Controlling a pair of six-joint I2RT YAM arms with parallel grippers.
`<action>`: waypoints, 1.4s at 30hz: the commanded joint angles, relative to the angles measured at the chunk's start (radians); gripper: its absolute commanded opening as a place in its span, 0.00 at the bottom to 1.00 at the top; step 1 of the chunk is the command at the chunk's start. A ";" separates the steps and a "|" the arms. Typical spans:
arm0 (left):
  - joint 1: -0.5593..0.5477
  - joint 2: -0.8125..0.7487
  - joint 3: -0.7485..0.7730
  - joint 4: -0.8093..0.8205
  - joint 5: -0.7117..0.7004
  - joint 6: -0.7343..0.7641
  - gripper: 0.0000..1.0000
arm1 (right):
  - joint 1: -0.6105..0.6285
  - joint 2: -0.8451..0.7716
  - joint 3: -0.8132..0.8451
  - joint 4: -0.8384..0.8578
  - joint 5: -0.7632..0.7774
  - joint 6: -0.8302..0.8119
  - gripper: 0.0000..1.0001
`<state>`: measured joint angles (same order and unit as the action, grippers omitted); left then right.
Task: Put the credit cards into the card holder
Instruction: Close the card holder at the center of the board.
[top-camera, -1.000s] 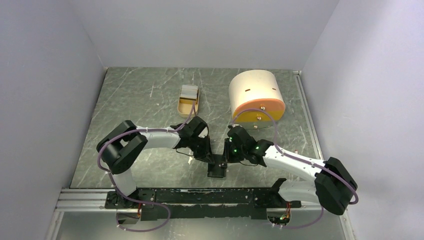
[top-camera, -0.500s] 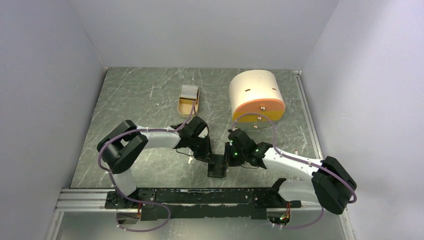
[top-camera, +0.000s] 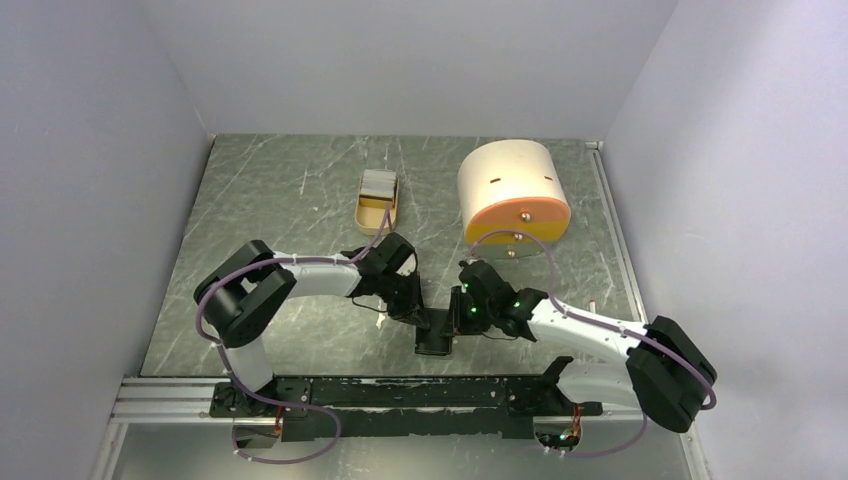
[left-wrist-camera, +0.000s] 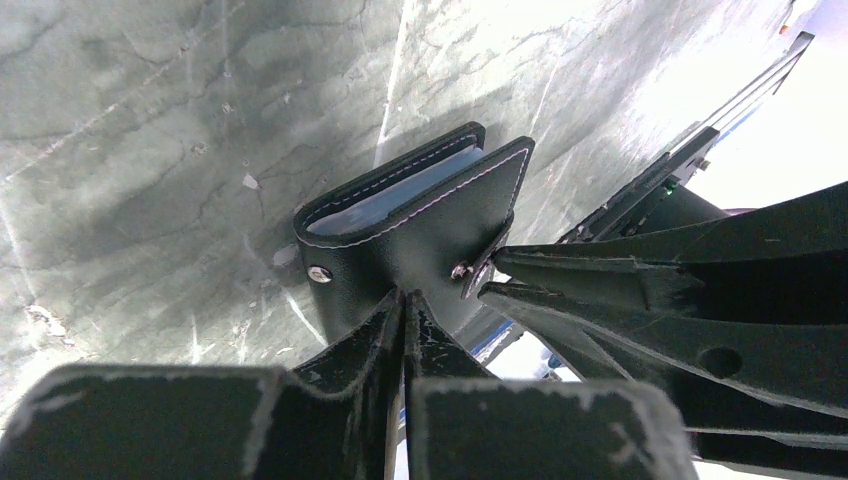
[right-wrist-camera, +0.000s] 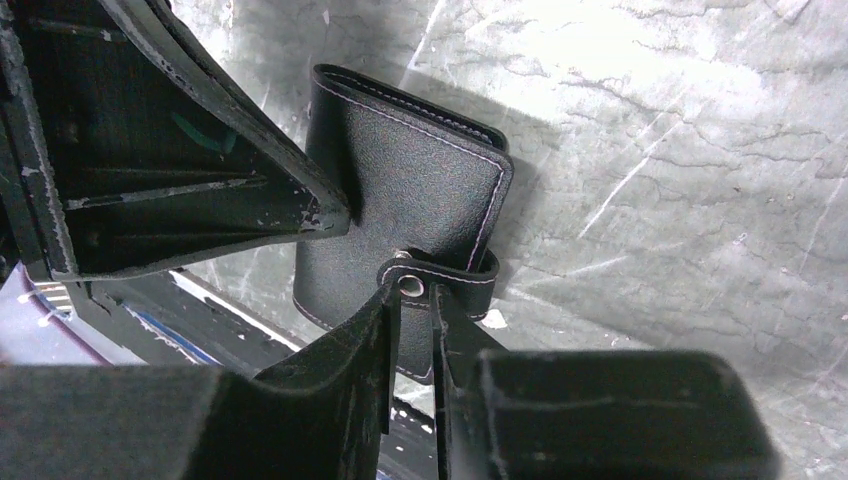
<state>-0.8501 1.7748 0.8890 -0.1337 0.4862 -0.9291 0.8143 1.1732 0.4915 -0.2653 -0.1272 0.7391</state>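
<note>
Okay, top view: card holder (top-camera: 434, 343) at the desk's (top-camera: 280, 190) near edge; credit cards (top-camera: 378, 182) well apart in tan tray (top-camera: 366, 214). Left wrist: left claw (left-wrist-camera: 403, 300) presses on the cover. Right wrist: right claw (right-wrist-camera: 410, 297) part open at snap tab (right-wrist-camera: 445, 274); pull tab gently, hold cover down.

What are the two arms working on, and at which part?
Both are at the black card holder: the left end effector presses on its cover, the right end effector is part open at its snap tab.
</note>
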 joint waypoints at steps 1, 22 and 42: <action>-0.005 0.005 -0.016 0.002 -0.043 0.013 0.09 | -0.005 -0.028 -0.027 0.014 0.002 0.036 0.22; -0.014 -0.003 -0.025 0.009 -0.046 0.001 0.09 | 0.003 0.025 -0.037 0.076 0.025 0.053 0.16; -0.018 0.000 -0.030 0.036 -0.025 0.001 0.09 | 0.033 0.101 0.044 -0.050 0.147 0.027 0.15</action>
<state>-0.8539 1.7710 0.8791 -0.1181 0.4835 -0.9325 0.8360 1.2335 0.5289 -0.2653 -0.0841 0.7834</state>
